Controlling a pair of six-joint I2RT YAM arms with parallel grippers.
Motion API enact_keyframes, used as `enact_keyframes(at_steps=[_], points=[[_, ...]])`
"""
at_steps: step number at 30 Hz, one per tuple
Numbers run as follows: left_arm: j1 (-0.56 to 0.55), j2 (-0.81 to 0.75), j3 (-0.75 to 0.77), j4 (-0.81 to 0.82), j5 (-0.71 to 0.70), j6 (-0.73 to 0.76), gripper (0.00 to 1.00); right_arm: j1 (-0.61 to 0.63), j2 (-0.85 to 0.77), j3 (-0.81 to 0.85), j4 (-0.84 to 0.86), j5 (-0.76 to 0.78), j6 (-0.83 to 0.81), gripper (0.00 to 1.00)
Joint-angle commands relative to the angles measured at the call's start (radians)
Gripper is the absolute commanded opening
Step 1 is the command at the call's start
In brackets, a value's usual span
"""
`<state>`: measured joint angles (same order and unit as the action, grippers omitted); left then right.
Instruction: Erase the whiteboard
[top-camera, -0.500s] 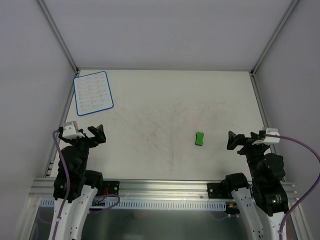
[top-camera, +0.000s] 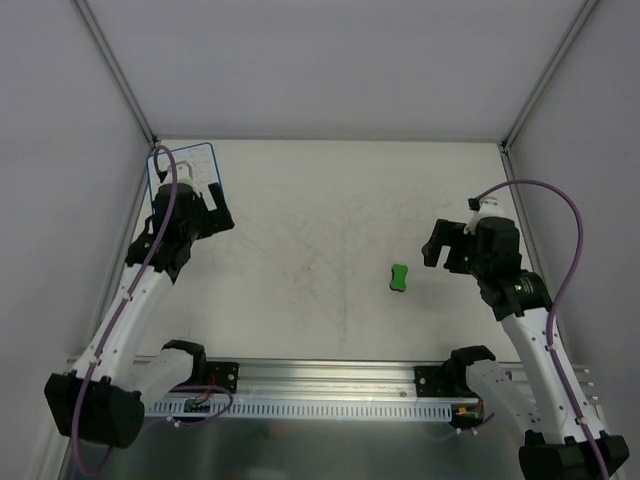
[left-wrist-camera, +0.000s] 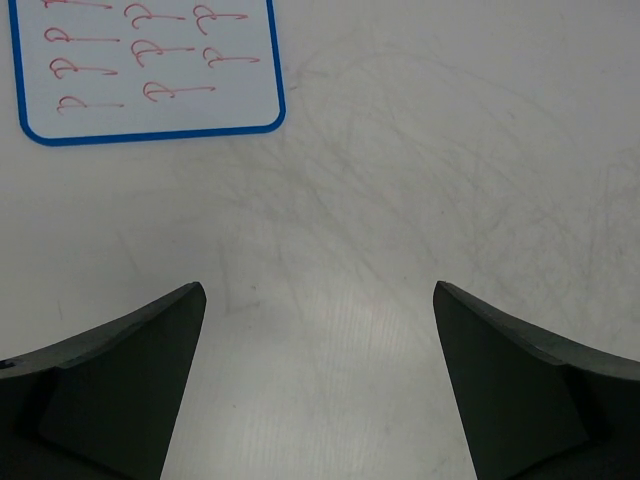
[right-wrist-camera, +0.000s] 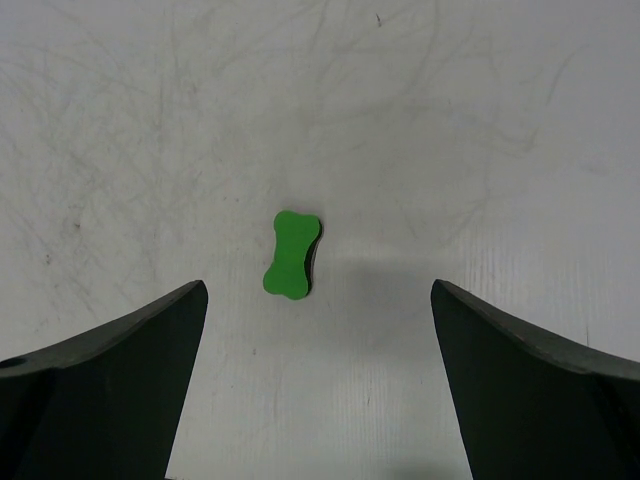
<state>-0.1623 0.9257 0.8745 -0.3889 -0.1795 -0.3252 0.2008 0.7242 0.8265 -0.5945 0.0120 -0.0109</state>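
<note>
The whiteboard (top-camera: 201, 159) lies flat at the table's far left corner, with a blue border and rows of red marks. My left arm covers much of it in the top view. Its near right corner shows in the left wrist view (left-wrist-camera: 150, 70). My left gripper (top-camera: 218, 212) is open and empty, above the table just off that corner (left-wrist-camera: 320, 380). The green bone-shaped eraser (top-camera: 399, 277) lies right of the table's middle. My right gripper (top-camera: 432, 250) is open and empty, above the table just right of the eraser (right-wrist-camera: 291, 254), which lies ahead of the jaws (right-wrist-camera: 318, 380).
The off-white tabletop (top-camera: 320, 230) is scuffed with faint old marks. Grey walls and metal frame posts (top-camera: 115, 70) close in the back and sides. An aluminium rail (top-camera: 320, 375) runs along the near edge by the arm bases.
Both arms have reached out from near their bases. The left gripper moved far up to the whiteboard's near right corner; the right gripper moved up and left toward the eraser.
</note>
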Motion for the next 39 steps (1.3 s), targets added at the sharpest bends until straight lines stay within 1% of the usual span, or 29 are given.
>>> enact_keyframes(at_steps=[1,2,3,4,5,7,8,9,10,12,15,19,25,26,28,32,33,39], points=[[0.004,0.161,0.147,0.041,0.009,-0.034,0.99,0.002,0.041,0.052,0.090,-0.058,0.019,0.99],[0.006,0.211,0.174,0.042,0.011,-0.031,0.99,0.002,0.059,0.059,0.105,-0.063,-0.013,0.99],[0.012,0.302,0.205,0.045,0.014,-0.028,0.99,0.002,0.069,0.062,0.111,-0.066,-0.029,0.99],[0.017,0.347,0.233,0.048,0.015,-0.026,0.99,0.003,0.075,0.066,0.116,-0.075,-0.035,0.99],[0.024,0.439,0.291,0.054,0.024,-0.025,0.99,0.003,0.086,0.063,0.127,-0.083,-0.040,0.99],[0.047,0.528,0.352,0.058,0.034,-0.025,0.99,0.003,0.092,0.059,0.140,-0.113,-0.038,0.99],[0.053,0.576,0.410,0.056,0.034,-0.026,0.99,0.005,0.092,0.046,0.160,-0.122,-0.035,0.99],[0.059,0.655,0.435,0.056,0.035,-0.028,0.98,0.005,0.089,0.037,0.168,-0.127,-0.035,0.99],[0.067,0.689,0.481,0.058,0.037,-0.032,0.97,0.006,0.089,0.031,0.176,-0.129,-0.034,0.99],[0.070,0.780,0.518,0.056,0.043,-0.041,0.93,0.005,0.089,0.023,0.179,-0.122,-0.040,0.99],[0.072,0.869,0.560,0.055,0.041,-0.054,0.91,0.006,0.087,0.017,0.179,-0.116,-0.052,0.99],[0.072,0.938,0.569,0.055,0.038,-0.066,0.85,0.006,0.061,-0.010,0.205,-0.153,-0.058,0.99],[0.073,1.030,0.590,0.055,0.040,-0.060,0.82,0.005,0.031,-0.047,0.240,-0.179,-0.064,0.99],[0.073,1.045,0.601,0.055,0.044,-0.058,0.77,0.005,0.032,-0.047,0.240,-0.182,-0.064,0.99],[0.073,1.076,0.610,0.055,0.057,-0.051,0.74,0.006,0.035,-0.047,0.240,-0.190,-0.064,0.99],[0.083,1.111,0.635,0.048,0.104,-0.055,0.71,0.005,0.037,-0.055,0.240,-0.201,-0.054,0.99],[0.084,1.119,0.639,0.047,0.116,-0.054,0.67,0.006,0.037,-0.056,0.240,-0.201,-0.054,0.99],[0.095,1.147,0.661,0.032,0.137,-0.077,0.66,0.005,0.015,-0.058,0.240,-0.204,-0.052,0.99]])
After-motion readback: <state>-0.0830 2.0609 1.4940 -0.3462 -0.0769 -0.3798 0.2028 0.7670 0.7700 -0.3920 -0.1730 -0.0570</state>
